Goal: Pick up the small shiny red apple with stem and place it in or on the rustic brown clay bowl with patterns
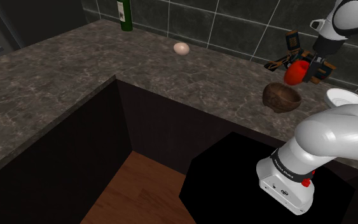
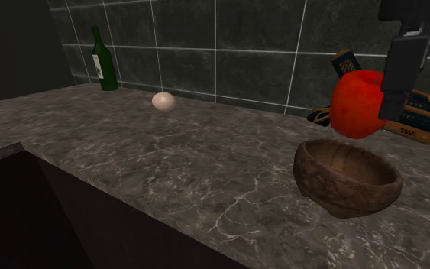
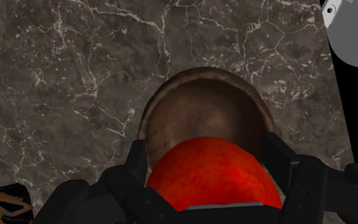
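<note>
Rooted on the black stand [image 1: 234, 181] at the shoulder view's lower right, with a thick white arm link [image 1: 336, 130] sweeping up and out past that view's right edge. Showing again at the top right corner, wrist tipped down and toward the shoulder view's left. Ending in the black gripper [image 1: 297, 72], pointed down at the dark marbled countertop [image 1: 56, 73].

In the second exterior view, hanging straight down from the top right corner, one finger [image 2: 399, 72] flat against the right flank of the red apple [image 2: 357, 103]. Clamped on that apple from both sides: in the wrist view, fingers [image 3: 135, 162] pressed to either side of the glossy red skin.

Apple held in the air, off the counter, right over the mouth of the brown bowl [image 2: 347, 179]. Just above the rim and apart from it in the second exterior view; in the wrist view, the bowl's hollow directly beyond the fruit, along the line of the gripper. Bowl upright on the counter, mouth open to the apple.

Further back, toward the dark tiled wall [image 2: 251, 46]: a pale egg-shaped thing [image 1: 181, 48], a green bottle [image 1: 125, 16] standing upright, and some orange-and-black boxes [image 2: 423, 111] just behind the apple. To the shoulder view's right of the bowl, near it on the counter, a white dish [image 1: 348, 98]
</note>
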`<state>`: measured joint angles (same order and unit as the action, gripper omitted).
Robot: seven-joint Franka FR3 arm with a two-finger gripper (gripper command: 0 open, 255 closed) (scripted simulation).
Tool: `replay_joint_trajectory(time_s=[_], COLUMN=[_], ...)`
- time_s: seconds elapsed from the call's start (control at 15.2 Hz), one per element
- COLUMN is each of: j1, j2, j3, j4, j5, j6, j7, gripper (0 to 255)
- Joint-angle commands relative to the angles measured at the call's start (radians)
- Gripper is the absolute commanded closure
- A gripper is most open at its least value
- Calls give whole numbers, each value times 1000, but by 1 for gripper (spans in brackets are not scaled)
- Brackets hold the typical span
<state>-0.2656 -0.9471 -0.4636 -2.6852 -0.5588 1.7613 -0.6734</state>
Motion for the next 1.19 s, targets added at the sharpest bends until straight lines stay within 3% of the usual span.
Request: replay_joint_trajectory(time_s=[0.0,0.2,0.73,0.79,1.12], j1=[-5,-11,-11,-11,-11], j2=[0,8,7,8,8], j3=[-11,-29,-29,-29,-29], j4=[-27,-63,-63,-63,-63], j5=[-12,-31,-31,-31,-31], j6=[27,69,69,69,69], j7=[6,15,15,15,15], gripper=[255,255,255,0,0])
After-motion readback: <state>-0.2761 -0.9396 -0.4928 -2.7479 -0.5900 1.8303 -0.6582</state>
